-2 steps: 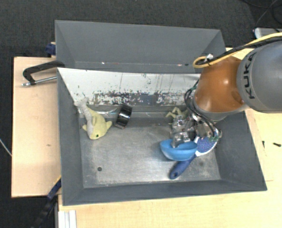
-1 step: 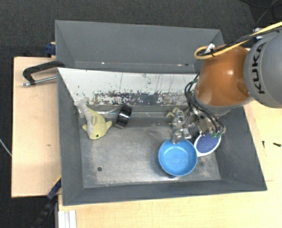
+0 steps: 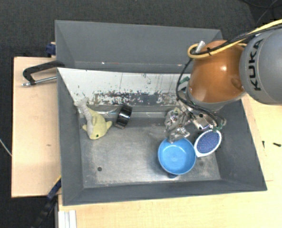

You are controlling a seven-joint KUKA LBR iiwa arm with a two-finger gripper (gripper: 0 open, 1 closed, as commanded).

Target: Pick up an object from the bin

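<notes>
Our gripper hangs over the far rim of the blue bowl, near-right in the bin (clenched or released, we cannot tell). We should straddle that rim squarely, clear of the 1 blue disc just beside it.

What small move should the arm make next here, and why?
Probably a short descent toward the far rim of the blue bowl. The gripper hangs right at that rim, with a blue white-edged disc just beside it; the yellow plush toy and black cylinder lie well off toward the view's left.
</notes>
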